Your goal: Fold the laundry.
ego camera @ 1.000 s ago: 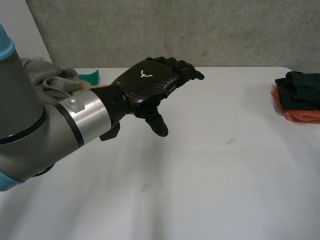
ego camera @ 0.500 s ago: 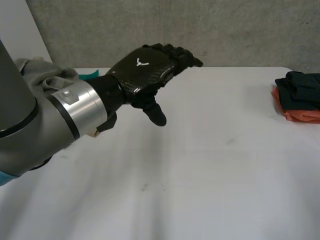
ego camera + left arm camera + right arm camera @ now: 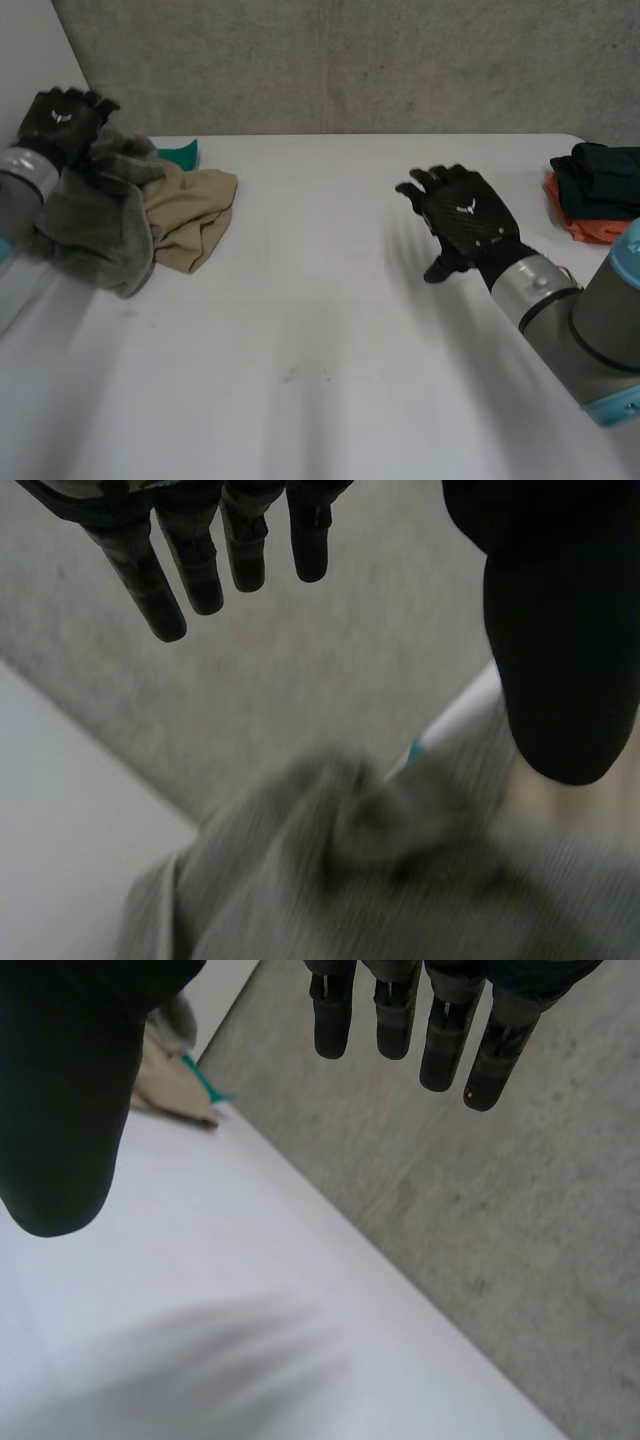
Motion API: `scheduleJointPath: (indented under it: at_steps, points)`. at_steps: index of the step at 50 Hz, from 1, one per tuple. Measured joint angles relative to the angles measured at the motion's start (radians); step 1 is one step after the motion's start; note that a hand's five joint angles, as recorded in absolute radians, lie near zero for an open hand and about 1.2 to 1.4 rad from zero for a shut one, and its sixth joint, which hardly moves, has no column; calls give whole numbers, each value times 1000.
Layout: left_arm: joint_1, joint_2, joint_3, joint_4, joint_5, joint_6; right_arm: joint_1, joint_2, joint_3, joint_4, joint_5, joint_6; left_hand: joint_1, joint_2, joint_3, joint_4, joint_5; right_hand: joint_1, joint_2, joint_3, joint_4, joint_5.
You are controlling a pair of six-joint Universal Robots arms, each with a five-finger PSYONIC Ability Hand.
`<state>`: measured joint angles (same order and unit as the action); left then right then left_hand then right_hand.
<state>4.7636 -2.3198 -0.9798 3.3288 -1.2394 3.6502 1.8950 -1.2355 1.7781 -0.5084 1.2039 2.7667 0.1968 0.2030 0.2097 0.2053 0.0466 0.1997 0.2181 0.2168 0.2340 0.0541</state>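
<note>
The unfolded laundry is lying at the far left of the white worktop [image 3: 330, 340]. A crumpled grey garment [image 3: 95, 225] is stretching its long axis from the far left corner toward the near edge. A tan garment [image 3: 195, 215] is touching its right side and bulging toward the worktop's middle. A teal piece [image 3: 181, 153] is poking out just behind the tan one, most of it hidden, so its shape cannot be told.

The left hand [image 3: 62, 122] is hanging over the far end of the grey garment. In its wrist view its fingers [image 3: 190, 550] are reaching out straight, well apart from the thumb and gripping nothing. The grey cloth [image 3: 380, 880] beyond them is blurring into soft folds.

The right hand [image 3: 463, 218] is hovering over bare worktop right of centre, fingers spread and empty. A small white emblem is showing on the back of each hand.

At the far right edge a dark folded garment [image 3: 605, 178] is sitting on an orange one [image 3: 595, 230], both cut off by the frame.
</note>
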Motion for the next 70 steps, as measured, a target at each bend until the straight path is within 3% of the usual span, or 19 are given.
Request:
scheduleJointPath:
  at_steps: [7,9,10,13,19,23,30,38,39,40,41,42,46,54,60,64,70]
  points:
    - [41,-175,108,82,-29,94,-17,8,33,0,11,-32,9,10,8,5,4,0,0,0,0,0]
    - [50,-227,137,121,-39,104,-22,7,45,0,13,-35,362,311,301,311,296,0,0,0,0,0]
    - [50,-240,143,137,-41,102,-23,7,49,0,14,-35,642,570,558,569,546,0,0,0,0,0]
    - [44,-247,146,156,-43,91,-24,5,57,0,16,-34,886,911,896,902,856,0,0,0,0,0]
    - [0,-205,129,182,-48,40,-33,0,68,0,26,-32,886,983,965,989,892,0,0,0,0,0]
    - [-56,-104,69,191,-51,-31,-43,-10,71,0,39,-32,886,985,968,989,892,0,0,0,0,0]
    - [-224,244,-174,215,-32,-288,-86,-52,64,-2,74,-28,886,987,972,993,892,0,0,0,0,0]
    - [-446,488,-445,225,114,-511,-121,-93,59,-2,83,-20,886,987,972,993,893,0,0,0,0,0]
    - [-458,490,-460,225,131,-516,-122,-95,59,-3,83,-20,855,965,950,971,871,0,0,0,0,0]
    - [-488,491,-495,223,176,-524,-124,-98,58,-3,83,-20,573,713,699,718,624,0,0,0,0,0]
    - [-506,486,-516,223,205,-525,-126,-101,57,-3,83,-20,451,606,595,612,521,0,0,0,0,0]
    - [-524,480,-534,222,233,-524,-127,-103,56,-3,83,-20,149,312,306,335,246,0,0,0,0,0]
    - [-569,454,-576,218,300,-509,-132,-106,51,-3,83,-19,-6,18,17,15,0,0,0,0,0,0]
    - [-570,432,-584,207,270,-485,-160,-110,24,14,80,-14,-6,-1,-1,-2,-2,0,0,0,0,0]
    - [-494,434,-564,173,143,-479,-181,-120,-34,133,70,-7,-6,-1,-1,-2,-2,0,0,0,0,0]
    - [-449,409,-534,132,86,-468,-185,-123,-121,366,59,-8,-6,-1,-1,-2,-2,0,0,0,0,0]
    - [-435,298,-465,78,74,-385,-185,-117,-188,576,50,-15,-6,-1,-1,-2,-2,0,0,0,0,0]
